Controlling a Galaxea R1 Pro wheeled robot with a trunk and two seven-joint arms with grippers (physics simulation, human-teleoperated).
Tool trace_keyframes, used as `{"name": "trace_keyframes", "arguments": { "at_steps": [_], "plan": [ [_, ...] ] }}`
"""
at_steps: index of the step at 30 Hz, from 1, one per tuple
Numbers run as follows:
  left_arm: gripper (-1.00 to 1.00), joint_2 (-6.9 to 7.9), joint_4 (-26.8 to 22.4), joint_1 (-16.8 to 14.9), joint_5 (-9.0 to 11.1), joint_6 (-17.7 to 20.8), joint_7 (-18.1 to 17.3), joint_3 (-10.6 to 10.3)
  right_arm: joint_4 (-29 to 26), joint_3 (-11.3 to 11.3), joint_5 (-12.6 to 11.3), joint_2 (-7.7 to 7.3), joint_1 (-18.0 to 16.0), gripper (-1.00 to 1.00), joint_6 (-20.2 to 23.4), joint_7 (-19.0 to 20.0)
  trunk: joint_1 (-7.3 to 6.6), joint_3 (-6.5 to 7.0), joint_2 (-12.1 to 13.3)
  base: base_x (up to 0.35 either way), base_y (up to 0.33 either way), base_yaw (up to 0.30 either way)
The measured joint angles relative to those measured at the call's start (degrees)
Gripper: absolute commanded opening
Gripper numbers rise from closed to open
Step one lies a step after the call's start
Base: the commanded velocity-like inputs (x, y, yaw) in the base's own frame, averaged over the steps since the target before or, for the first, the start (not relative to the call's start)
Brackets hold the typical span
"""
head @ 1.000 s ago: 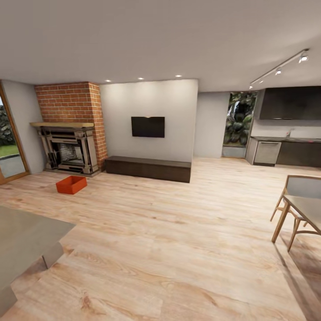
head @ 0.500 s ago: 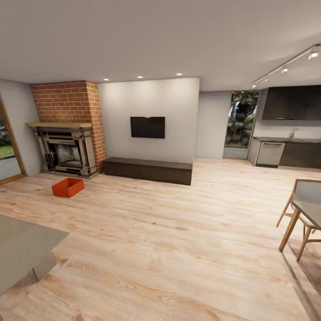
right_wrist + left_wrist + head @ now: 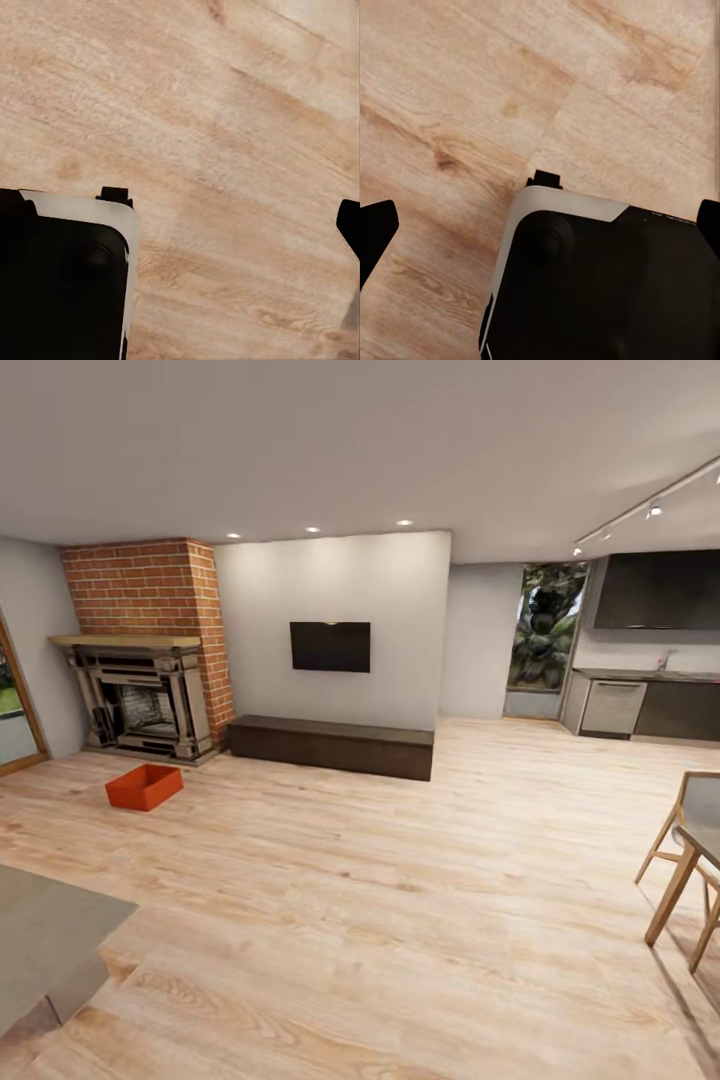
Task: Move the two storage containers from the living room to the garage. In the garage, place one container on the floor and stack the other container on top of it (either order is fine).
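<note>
Container (image 3: 144, 786) by fireplace (image 3: 140, 698), unmoved; cam moved forward.

An orange-red storage container (image 3: 145, 786) sits on pale wood-plank floor (image 3: 380, 880) streaked with darker amber grain and knots. The fireplace (image 3: 140, 695) has a red brick chimney with light mortar lines above a grey stone surround and a tan mantel. The wall (image 3: 330, 590) is off-white, carrying a black screen (image 3: 330, 646) over a dark brown bench (image 3: 330, 745). Kitchen cabinets (image 3: 655, 595) are near-black. In the left wrist view, the robot's base (image 3: 600, 285) is glossy black with a white edge
</note>
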Motion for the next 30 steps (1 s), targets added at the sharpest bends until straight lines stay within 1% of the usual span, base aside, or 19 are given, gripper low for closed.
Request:
{"name": "trace_keyframes", "arguments": {
  "at_steps": [12, 18, 30],
  "plan": [
    [1.0, 0.13, 0.0, 0.0, 0.1, -0.2, 0.0, 0.1, 0.0, 0.0, 0.0, -0.34, 0.0, 1.0, 0.1, 0.0, 0.0, 0.0, 0.0, 0.324, 0.0, 0.0],
    [1.0, 0.2, 0.0, 0.0, 0.1, -0.2, 0.0, 0.1, 0.1, 0.1, 0.0, 0.01, 0.0, 1.0, 0.1, 0.0, 0.0, 0.0, 0.0, 0.324, 0.0, 0.0],
    [1.0, 0.23, 0.0, 0.0, 0.1, -0.2, 0.0, 0.1, 0.1, 0.1, 0.0, 0.07, 0.0, 1.0, -0.1, 0.0, 0.0, 0.0, 0.0, 0.324, 0.0, 0.0]
  ]
}}
